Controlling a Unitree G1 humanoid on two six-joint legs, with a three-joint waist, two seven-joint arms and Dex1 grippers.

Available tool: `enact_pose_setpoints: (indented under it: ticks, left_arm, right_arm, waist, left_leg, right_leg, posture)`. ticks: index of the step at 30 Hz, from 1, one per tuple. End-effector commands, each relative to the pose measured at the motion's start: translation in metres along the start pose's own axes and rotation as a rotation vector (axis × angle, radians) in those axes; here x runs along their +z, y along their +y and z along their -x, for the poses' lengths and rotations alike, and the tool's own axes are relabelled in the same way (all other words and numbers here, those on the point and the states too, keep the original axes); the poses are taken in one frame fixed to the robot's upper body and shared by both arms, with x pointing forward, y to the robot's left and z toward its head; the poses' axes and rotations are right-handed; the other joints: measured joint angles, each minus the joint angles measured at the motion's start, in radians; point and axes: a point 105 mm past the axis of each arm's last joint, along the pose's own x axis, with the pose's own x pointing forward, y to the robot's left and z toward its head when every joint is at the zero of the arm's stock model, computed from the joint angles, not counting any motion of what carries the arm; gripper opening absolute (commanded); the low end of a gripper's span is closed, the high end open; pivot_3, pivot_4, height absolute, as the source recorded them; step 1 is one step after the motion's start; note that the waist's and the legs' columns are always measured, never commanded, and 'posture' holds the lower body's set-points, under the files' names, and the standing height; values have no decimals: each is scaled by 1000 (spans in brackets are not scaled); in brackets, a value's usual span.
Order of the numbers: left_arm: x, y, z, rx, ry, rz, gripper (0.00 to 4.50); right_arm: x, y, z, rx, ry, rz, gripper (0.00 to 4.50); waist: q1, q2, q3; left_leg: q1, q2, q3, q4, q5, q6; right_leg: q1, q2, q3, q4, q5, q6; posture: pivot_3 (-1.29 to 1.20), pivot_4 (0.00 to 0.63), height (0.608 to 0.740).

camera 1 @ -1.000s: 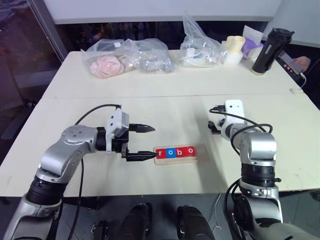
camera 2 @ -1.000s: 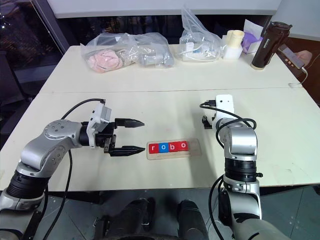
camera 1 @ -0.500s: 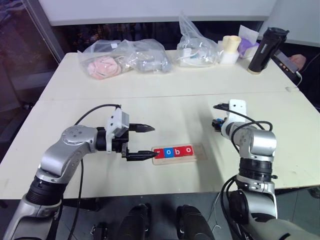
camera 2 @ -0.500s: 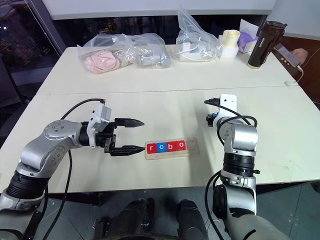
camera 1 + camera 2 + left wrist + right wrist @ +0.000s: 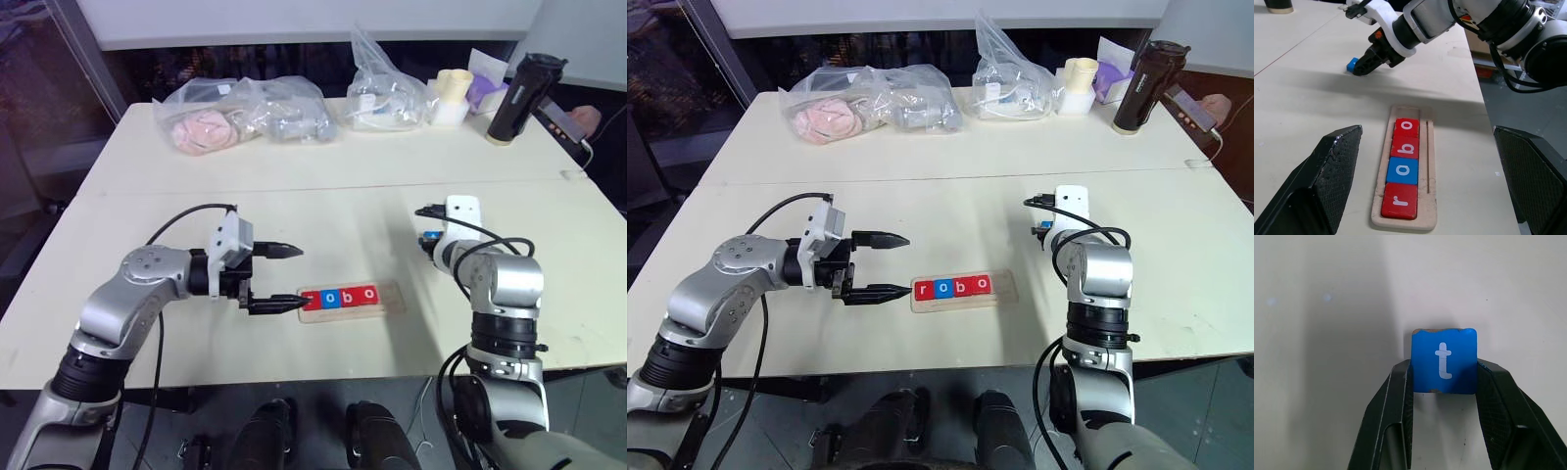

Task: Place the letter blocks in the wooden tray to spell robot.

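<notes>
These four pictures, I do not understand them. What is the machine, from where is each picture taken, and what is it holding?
It is a humanoid robot with two arms at a table. Two pictures come from its head, looking down; the other two from a camera on each wrist. The wooden tray holds four letter blocks reading "robo". The right gripper is shut on the blue t block, which lies on the table away from the tray. The left gripper is open beside the tray's r end, holding nothing. Plastic bags and a dark bottle stand at the far edge.

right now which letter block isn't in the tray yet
The blue t block. It sits on the table, gripped by the right gripper, while r, o, b, o already lie in the wooden tray.
</notes>
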Motion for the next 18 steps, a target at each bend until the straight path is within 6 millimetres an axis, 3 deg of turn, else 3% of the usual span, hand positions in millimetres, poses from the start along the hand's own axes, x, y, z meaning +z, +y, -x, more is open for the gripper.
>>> enact_pose_setpoints:
  ticks: [1,5,9,18]
  left_arm:
    - [7,-2,1,-3,-12,-43,4500]
    - [6,-2,1,-7,-10,-39,4500]
    - [5,-3,1,-18,-11,-32,4500]
    - [5,-3,-1,-38,-11,-34,4500]
  right_arm:
    - [9,1,35,77,-71,96,1165]
    - [-14,11,66,193,-23,161,1165]
    - [-32,11,82,246,-19,199,1165]
    - [-51,10,88,253,18,191,1165]
  waist:
    - [2,0,0]
    - [-4,0,0]
    - [-1,0,0]
    - [1,0,0]
  left_leg:
    - [-1,0,0,0,0,0]
    - [-1,0,0,0,0,0]
    - [-1,0,0,0,0,0]
    - [-1,0,0,1,0,0]
  right_leg:
    - [-1,0,0,0,0,0]
    - [-1,-1,0,1,0,0]
    - [-2,-1,0,2,-2,-3]
    - [-1,-1,0,1,-3,-3]
  posture:
    - [0,150,738]
    - [0,150,738]
    - [0,150,738]
    - [0,150,738]
